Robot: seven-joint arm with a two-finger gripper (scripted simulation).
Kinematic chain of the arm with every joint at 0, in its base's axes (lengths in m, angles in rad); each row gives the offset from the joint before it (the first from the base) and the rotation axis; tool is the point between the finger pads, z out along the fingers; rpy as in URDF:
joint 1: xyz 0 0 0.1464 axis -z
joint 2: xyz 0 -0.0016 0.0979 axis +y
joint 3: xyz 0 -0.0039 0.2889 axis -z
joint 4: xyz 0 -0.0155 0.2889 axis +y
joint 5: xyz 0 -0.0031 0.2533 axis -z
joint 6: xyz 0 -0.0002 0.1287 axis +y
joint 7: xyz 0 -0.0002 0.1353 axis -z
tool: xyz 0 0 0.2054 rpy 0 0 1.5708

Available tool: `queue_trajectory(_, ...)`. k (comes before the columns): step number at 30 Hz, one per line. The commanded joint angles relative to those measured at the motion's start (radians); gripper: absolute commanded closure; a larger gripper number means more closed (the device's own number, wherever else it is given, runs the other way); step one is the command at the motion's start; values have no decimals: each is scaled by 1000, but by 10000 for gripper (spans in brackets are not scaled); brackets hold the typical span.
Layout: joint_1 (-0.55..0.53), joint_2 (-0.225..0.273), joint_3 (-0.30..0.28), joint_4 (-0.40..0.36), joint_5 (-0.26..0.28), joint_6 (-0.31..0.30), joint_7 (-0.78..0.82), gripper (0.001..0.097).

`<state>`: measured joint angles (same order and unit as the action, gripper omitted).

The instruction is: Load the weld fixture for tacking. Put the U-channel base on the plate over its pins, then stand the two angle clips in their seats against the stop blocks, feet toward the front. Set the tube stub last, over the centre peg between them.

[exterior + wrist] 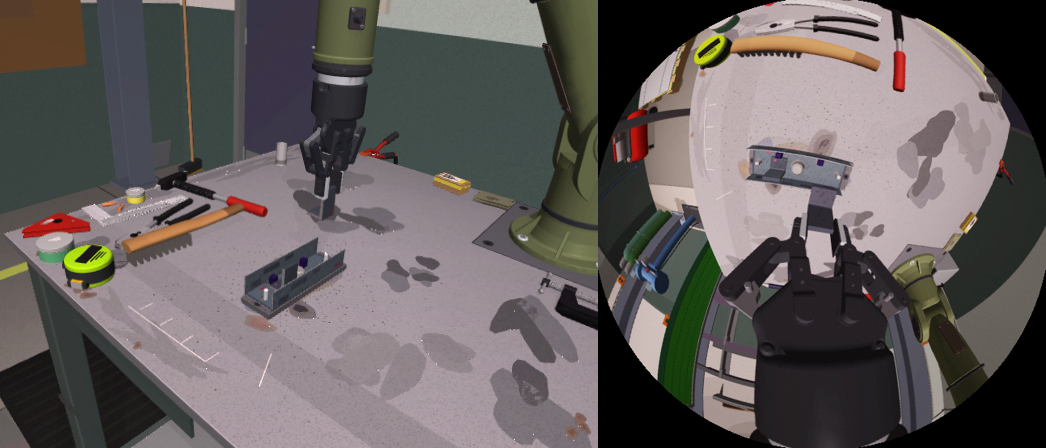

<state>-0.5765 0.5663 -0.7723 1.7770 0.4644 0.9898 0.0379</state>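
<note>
The grey U-channel base [294,278] sits on the fixture plate in the middle of the bench, its walls upright. One angle clip [287,280] stands inside it toward its left half, and a pale centre peg [797,168] and purple stop blocks [303,262] show on its floor. Behind the fixture my gripper [327,192] holds the second angle clip [326,202] clamped by its upright leg, well above the benchtop. The clip's foot [822,197] points toward the fixture in the wrist camera. The white tube stub [281,153] stands at the bench's far edge.
The robot's olive base [560,220] fills the right side. A wire brush [180,232], a red-handled hammer [215,192], pliers and a green tape measure [89,265] lie on the left. Red cutters [380,148], a yellow block [451,182] and a black clamp [575,302] lie right.
</note>
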Motion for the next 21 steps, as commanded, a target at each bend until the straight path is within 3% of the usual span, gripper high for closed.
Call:
queue_trajectory(1,-1,-1,0,-2,0,0,-1,901)
queue_trajectory(21,-9,2,1,-5,1,1,-8,901)
